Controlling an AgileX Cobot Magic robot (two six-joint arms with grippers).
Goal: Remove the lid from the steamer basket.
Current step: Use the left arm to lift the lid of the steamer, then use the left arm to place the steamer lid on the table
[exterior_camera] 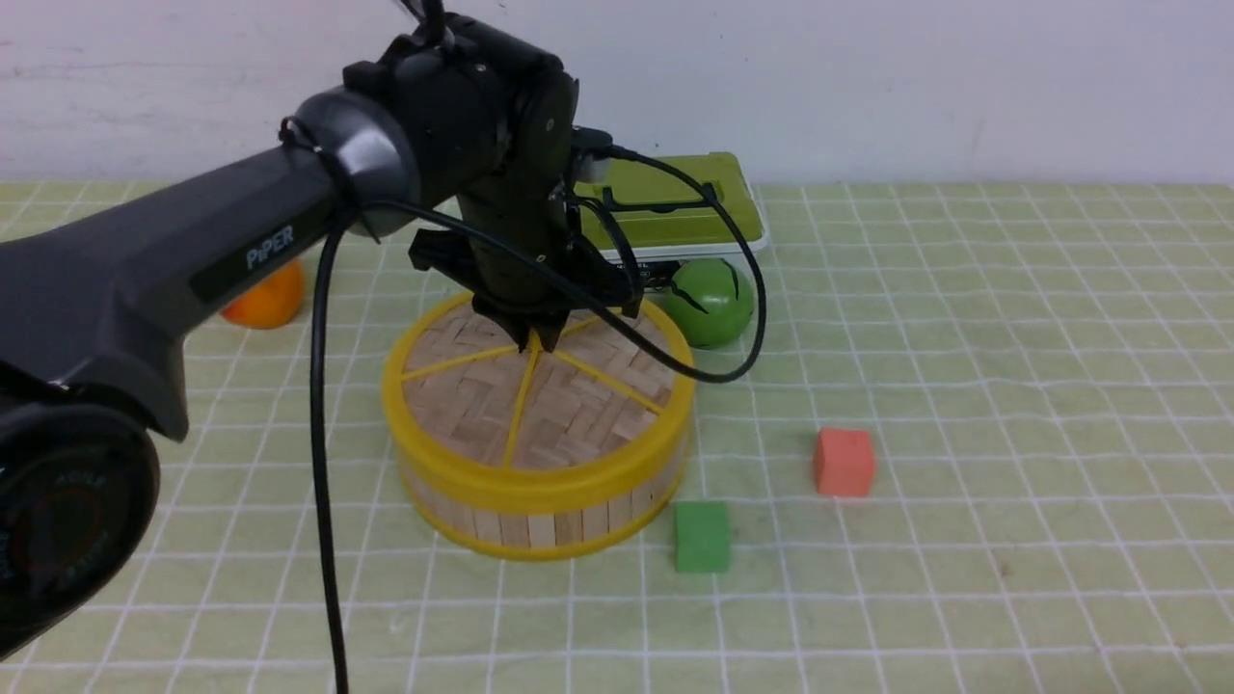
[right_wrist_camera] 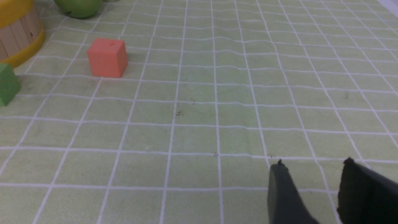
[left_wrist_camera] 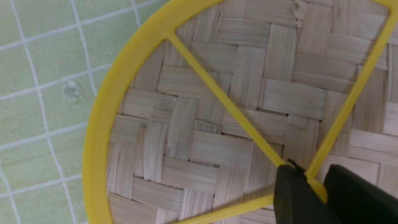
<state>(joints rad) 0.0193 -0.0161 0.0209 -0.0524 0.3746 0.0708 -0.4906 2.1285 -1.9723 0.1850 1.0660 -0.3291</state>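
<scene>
The lid (exterior_camera: 540, 405), a woven wood disc with a thick yellow rim and yellow spokes, sits on the steamer basket (exterior_camera: 540, 525) at the table's middle left. My left gripper (exterior_camera: 537, 339) points down at the lid's centre. In the left wrist view its jaws (left_wrist_camera: 312, 175) are closed on the yellow centre knob where the spokes of the lid (left_wrist_camera: 217, 109) meet. My right gripper (right_wrist_camera: 314, 168) is open and empty above bare cloth. It is out of the front view. The basket's edge shows in the right wrist view (right_wrist_camera: 15, 34).
A green ball (exterior_camera: 711, 301) and a white box with an olive-green lid (exterior_camera: 665, 207) lie behind the basket. An orange (exterior_camera: 265, 299) lies at the far left. A red cube (exterior_camera: 844, 461) and a green cube (exterior_camera: 702, 536) lie to the basket's right.
</scene>
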